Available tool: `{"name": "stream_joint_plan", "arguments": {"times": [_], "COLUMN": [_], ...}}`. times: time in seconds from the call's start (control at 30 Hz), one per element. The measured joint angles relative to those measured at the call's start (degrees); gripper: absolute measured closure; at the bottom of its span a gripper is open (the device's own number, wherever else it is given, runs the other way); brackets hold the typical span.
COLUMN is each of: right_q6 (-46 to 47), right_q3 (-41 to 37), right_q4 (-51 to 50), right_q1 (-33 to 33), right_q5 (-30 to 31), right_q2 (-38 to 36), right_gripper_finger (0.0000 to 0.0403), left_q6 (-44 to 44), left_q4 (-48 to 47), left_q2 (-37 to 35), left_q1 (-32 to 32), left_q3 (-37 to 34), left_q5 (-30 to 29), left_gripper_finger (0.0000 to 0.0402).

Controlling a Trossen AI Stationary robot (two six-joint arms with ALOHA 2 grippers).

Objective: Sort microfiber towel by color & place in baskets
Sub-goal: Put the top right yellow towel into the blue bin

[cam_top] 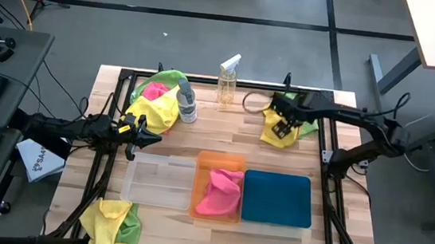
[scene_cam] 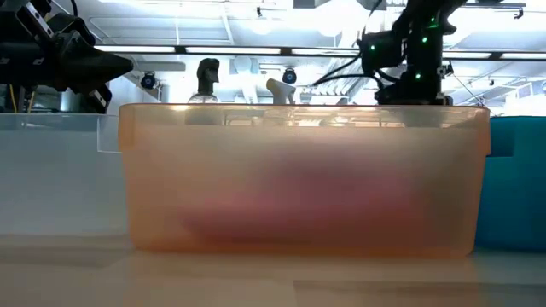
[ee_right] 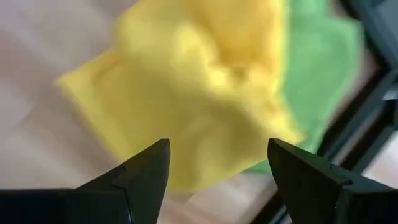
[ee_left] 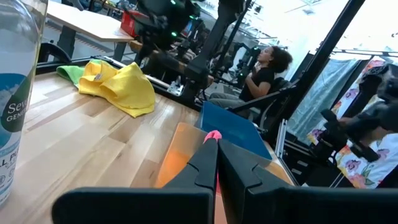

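Note:
Three baskets stand in a row near the table's near edge: clear, orange and dark blue. A pink towel lies in the orange basket. My right gripper is open and hovers above a yellow towel that lies on a green towel at the far right. My left gripper is shut and empty, level above the table beside a yellow, pink and green towel pile at the far left.
A spray bottle and a clear bottle stand near the far edge. Another yellow and green towel heap lies at the near left corner. A black frame borders the table. A person sits beyond the table.

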Motion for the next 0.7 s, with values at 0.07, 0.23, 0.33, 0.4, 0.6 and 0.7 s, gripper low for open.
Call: {"name": "stream_joint_plan", "arguments": {"times": [0.07,0.23,0.33,0.4,0.6,0.7], "right_q6": [-1.9,-8.1,-12.2,-14.9,-16.9,-17.7], "right_q3": [0.8,1.4,1.4,1.4,1.4,1.4], "right_q4": [2.2,3.9,3.4,3.6,4.3,3.8], "right_q1": [-2.5,-7.2,-8.0,-8.0,-7.8,-6.7], "right_q5": [1.6,-4.0,-6.4,-6.6,-7.6,-7.7], "right_q2": [0.3,2.0,3.9,5.2,8.7,8.6], "right_gripper_finger": [0.0137,0.0137,0.0137,0.0137,0.0154,0.0224], "left_q6": [0.0,0.0,0.0,0.0,0.0,0.0], "left_q4": [0.0,0.0,0.0,0.0,0.0,0.0], "left_q2": [0.0,0.0,0.0,0.0,0.0,0.0], "left_q1": [0.0,0.0,0.0,0.0,0.0,0.0], "left_q3": [0.0,0.0,0.0,0.0,0.0,0.0], "left_q5": [0.0,0.0,0.0,0.0,0.0,0.0], "left_gripper_finger": [0.0402,0.0401,0.0401,0.0402,0.0402,0.0401]}}
